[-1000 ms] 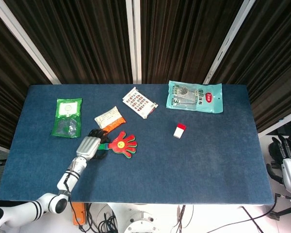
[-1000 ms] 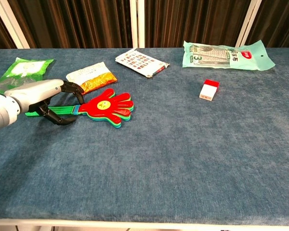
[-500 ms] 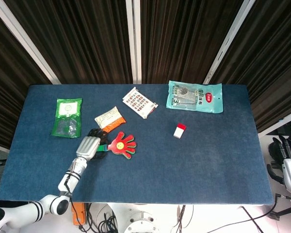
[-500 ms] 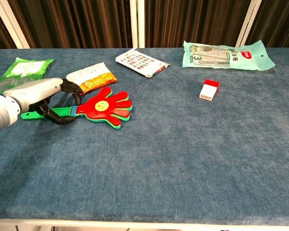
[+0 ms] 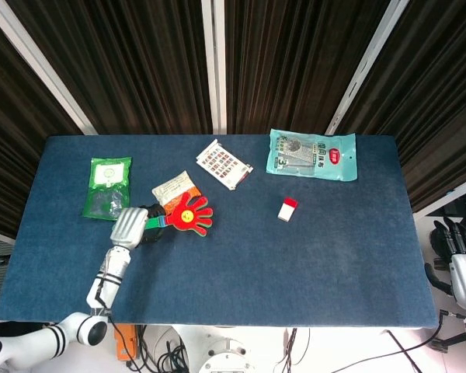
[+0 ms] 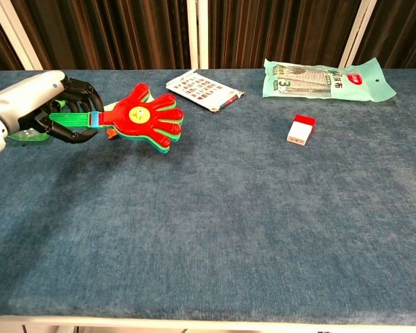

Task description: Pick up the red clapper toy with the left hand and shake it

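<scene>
Stretching across both views, the blue cloth-covered table (image 5: 311, 264) lies before dark slatted curtains (image 5: 140, 62). At its far right lies a teal pack of cleaning cloths with a red corner label and a large "3" legible in the chest view; its other print is too small to read. At far left sits a green packet (image 5: 107, 186), its lettering unreadable. A white printed packet (image 5: 224, 164) bearing rows of small red pictures rests near the far edge, and an orange-and-white sachet (image 5: 175, 188) sits beside the toy. The left hand (image 6: 61, 109), fingers wrapped around the green handle, now holds the red clapper toy (image 6: 144, 118) raised clear of the table, its red palm with a yellow face tilted up toward the far edge; half a second ago the toy lay flat on the cloth with the hand closed around its handle lower and nearer the front. A small red-and-white box (image 5: 287, 208) sits alone right of centre, unmoved. The right hand (image 5: 460, 241) hangs off the table's right side; its fingers are spread.
</scene>
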Motion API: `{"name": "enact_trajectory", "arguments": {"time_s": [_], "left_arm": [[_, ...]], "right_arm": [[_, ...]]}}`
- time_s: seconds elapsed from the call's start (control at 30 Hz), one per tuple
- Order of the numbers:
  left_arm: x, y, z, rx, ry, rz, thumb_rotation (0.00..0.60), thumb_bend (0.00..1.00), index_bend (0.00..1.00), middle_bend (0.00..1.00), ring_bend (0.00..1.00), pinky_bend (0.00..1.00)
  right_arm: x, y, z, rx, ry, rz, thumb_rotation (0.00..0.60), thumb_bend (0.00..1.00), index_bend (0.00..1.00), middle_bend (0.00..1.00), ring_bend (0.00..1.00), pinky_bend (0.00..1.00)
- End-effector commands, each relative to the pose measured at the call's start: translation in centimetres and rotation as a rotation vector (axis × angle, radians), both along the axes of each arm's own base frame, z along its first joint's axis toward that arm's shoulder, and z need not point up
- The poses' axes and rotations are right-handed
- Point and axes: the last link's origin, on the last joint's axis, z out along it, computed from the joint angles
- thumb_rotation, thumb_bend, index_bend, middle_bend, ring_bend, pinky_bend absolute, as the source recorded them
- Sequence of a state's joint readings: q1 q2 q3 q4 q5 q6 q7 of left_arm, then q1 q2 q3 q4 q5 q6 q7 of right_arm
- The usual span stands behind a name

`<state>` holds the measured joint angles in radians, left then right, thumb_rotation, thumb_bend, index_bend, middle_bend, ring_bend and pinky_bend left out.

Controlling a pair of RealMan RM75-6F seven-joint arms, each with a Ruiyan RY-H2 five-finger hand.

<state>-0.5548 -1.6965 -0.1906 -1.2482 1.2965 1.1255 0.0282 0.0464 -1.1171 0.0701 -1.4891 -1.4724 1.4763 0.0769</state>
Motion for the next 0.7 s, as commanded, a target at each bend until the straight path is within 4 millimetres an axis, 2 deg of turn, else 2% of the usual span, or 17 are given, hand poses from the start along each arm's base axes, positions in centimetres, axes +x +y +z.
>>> {"name": "enact_trajectory", "arguments": {"time_s": [0.03, 0.27, 0.43, 0.53, 0.63, 0.7], "left_arm": [[-0.49, -0.07, 0.19, -0.015, 0.044, 0.009, 0.6, 0.39, 0.67, 0.73, 0.76, 0.98], [-0.61, -0.02, 0.11, -0.023, 0.042, 0.032, 0.6, 0.39, 0.64, 0.9, 0.94, 1.0], [-0.85, 0.2, 0.11, -0.024, 0.025, 0.071, 0.6, 0.4, 0.61, 0.99, 0.98, 1.0], [-0.96, 0.26, 0.2, -0.041, 0.014, 0.088, 0.6, 0.39, 0.53, 1.0, 1.0, 1.0], [-0.89, 0.32, 0.5, -0.031, -0.02, 0.079, 0.6, 0.3, 0.42, 1.0, 1.0, 1.0], [-0.96, 0.34, 0.62, -0.023, -0.038, 0.068, 0.6, 0.27, 0.41, 1.0, 1.0, 1.0]], "right_arm": [[0.04, 0.01, -0.01, 0.001, 0.0, 0.001, 0.6, 0.3, 0.0, 0.0, 0.0, 0.0], [0.09, 0.01, 0.05, 0.001, 0.001, 0.001, 0.6, 0.3, 0.0, 0.0, 0.0, 0.0], [0.08, -0.01, 0.01, 0.004, 0.0, 0.001, 0.6, 0.3, 0.0, 0.0, 0.0, 0.0], [0.02, -0.01, -0.01, 0.006, -0.001, -0.001, 0.6, 0.3, 0.0, 0.0, 0.0, 0.0], [0.01, -0.02, 0.01, 0.006, 0.0, -0.001, 0.6, 0.3, 0.0, 0.0, 0.0, 0.0], [0.03, -0.01, 0.01, 0.007, 0.0, -0.001, 0.6, 0.3, 0.0, 0.0, 0.0, 0.0]]}}
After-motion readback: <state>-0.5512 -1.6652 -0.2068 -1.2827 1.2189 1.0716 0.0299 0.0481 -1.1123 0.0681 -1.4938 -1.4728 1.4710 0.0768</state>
